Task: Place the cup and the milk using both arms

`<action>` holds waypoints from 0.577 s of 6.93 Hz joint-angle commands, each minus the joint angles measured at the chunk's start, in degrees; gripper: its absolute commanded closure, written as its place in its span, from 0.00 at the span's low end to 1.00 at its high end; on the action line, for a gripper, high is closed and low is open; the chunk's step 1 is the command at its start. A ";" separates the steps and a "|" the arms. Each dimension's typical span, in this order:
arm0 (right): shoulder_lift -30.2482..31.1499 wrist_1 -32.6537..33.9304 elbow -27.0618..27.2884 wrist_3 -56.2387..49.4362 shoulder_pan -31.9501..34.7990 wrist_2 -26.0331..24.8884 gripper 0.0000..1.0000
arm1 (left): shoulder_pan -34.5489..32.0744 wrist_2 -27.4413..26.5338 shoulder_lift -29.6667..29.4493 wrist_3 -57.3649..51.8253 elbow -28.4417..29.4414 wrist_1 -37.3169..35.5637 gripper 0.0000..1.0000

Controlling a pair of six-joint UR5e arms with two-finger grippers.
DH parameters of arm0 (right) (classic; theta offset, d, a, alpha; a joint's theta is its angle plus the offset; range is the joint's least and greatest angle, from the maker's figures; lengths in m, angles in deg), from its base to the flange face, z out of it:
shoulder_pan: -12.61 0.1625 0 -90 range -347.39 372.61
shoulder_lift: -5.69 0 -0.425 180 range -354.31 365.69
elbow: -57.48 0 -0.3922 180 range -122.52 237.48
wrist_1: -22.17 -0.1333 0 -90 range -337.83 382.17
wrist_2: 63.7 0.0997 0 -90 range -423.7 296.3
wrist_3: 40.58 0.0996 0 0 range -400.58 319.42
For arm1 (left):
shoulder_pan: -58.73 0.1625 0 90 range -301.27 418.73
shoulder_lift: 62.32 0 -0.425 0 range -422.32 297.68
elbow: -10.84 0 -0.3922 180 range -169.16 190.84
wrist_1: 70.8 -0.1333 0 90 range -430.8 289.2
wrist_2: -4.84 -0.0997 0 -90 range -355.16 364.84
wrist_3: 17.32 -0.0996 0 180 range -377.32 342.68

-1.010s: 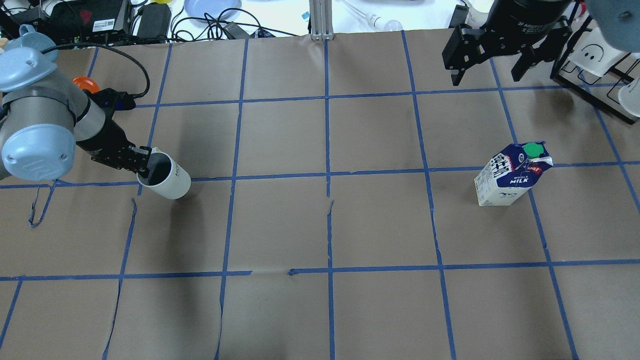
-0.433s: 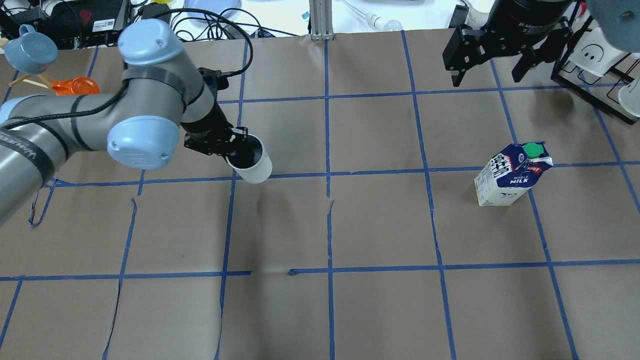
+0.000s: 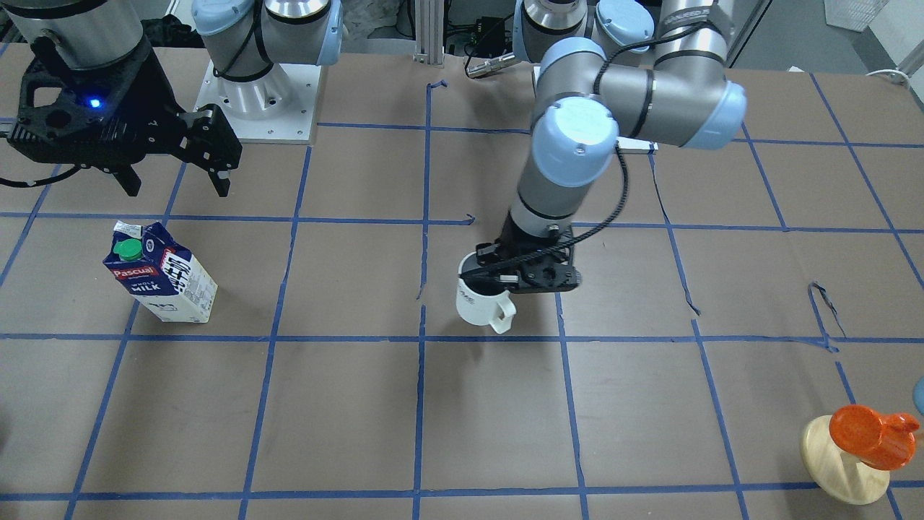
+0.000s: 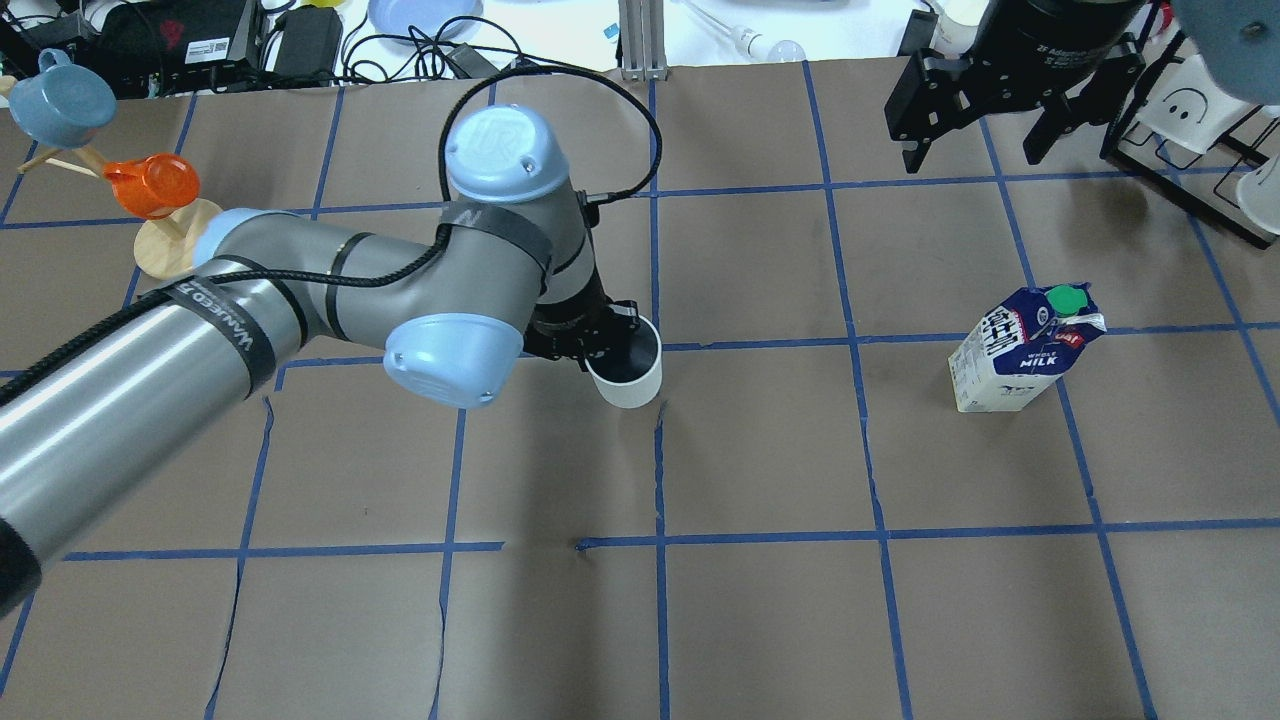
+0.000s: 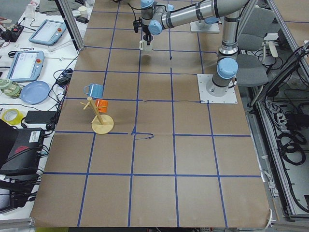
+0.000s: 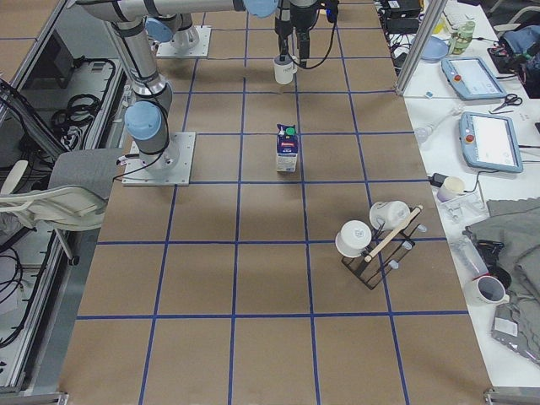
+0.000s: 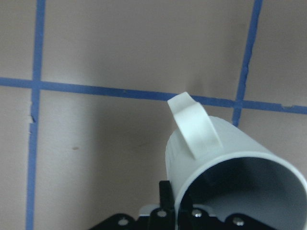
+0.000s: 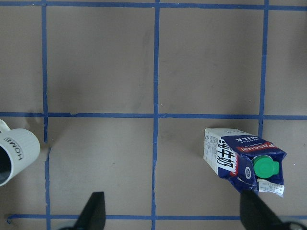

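Observation:
My left gripper (image 4: 592, 347) is shut on the rim of the white cup (image 4: 627, 372) and holds it low over the middle of the table. The cup's handle (image 3: 501, 313) points away from the robot. The cup also shows in the left wrist view (image 7: 225, 158) and at the left edge of the right wrist view (image 8: 14, 152). The milk carton (image 4: 1020, 350) stands upright on the right side of the table (image 3: 162, 278), green cap on top. My right gripper (image 4: 972, 150) is open and empty, high above the table beyond the milk (image 8: 242, 155).
A wooden mug tree (image 4: 165, 240) with an orange cup and a blue cup stands at the far left. A black wire rack (image 4: 1190, 150) with white mugs stands at the far right. Blue tape lines grid the brown paper.
My left arm has swung right with the cup, from the table's left side to its middle. The right gripper and the milk have not moved.

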 commanded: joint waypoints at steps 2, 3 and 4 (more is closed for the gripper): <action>0.00 0.00 0.03 0.00 0.01 0.00 0.00 | -2.51 0.03 -1.60 4.16 -3.01 -6.03 0.62; 0.00 0.00 0.03 0.00 0.01 0.00 0.00 | -2.60 0.04 -1.25 5.99 -2.83 -6.12 0.20; 0.00 0.00 0.03 0.00 0.01 0.00 0.00 | -1.73 0.21 0.49 5.32 -1.70 -6.21 0.00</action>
